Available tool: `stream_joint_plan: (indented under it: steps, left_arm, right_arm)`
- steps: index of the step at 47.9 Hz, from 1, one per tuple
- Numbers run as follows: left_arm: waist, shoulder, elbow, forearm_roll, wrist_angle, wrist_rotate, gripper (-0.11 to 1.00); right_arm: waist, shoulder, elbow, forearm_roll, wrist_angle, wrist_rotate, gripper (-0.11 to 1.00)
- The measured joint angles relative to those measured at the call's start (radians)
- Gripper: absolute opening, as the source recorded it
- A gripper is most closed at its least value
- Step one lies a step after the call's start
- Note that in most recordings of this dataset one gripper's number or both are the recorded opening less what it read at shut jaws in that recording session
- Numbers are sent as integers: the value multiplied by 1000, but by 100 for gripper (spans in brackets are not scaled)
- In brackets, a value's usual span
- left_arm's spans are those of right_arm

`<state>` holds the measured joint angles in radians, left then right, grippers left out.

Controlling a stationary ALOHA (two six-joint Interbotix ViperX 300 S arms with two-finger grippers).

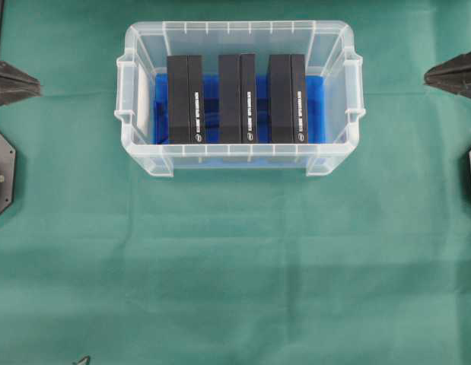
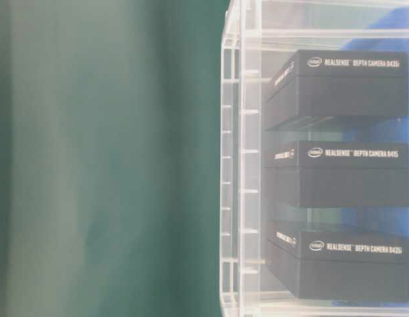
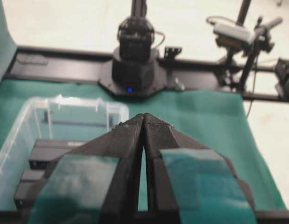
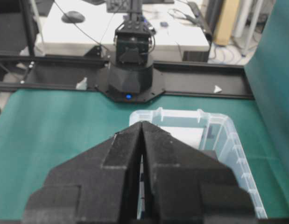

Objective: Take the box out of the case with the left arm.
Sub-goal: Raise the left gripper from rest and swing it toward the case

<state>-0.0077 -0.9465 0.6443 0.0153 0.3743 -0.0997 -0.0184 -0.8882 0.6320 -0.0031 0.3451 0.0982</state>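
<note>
Clear plastic, the case (image 1: 239,163) is being shown at upper centre of the overhead frame, three black boxes (image 1: 185,99) standing inside. The left gripper (image 3: 144,122) and the right gripper (image 4: 141,128) are being held pressed together, gripping nothing, at the frame's side edges.

Case (image 2: 240,165) cut off at right in the table-level view; box labels (image 1: 197,114) unreadable overhead.

A dark green cloth (image 1: 235,266) covers the table edge to edge. In the upper middle of the overhead view the case (image 1: 144,46) is clear, colourless plastic with a bright blue lining (image 1: 315,106) showing at its bottom. Three boxes (image 1: 237,97) inside are matte black with small white lettering and a tiny white logo. The left gripper (image 3: 144,122) is black, with teal pads (image 3: 207,182) on its fingers; the right gripper (image 4: 141,129) is plain black.
</note>
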Motion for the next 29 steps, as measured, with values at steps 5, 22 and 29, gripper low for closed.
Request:
stream_joint_plan:
  steps: [5, 22, 29]
  left_arm:
    - [0, 9, -6, 0, 55, -20, 2]
    - [-14, 97, -115, 0, 615, -187, 2]
    - [-26, 152, -166, 0, 867, -224, 2]
  right_arm:
    - [2, 0, -2, 0, 23, 6, 1]
    - [0, 98, -106, -2, 555, 74, 1]
    - [0, 183, -167, -2, 885, 77, 1]
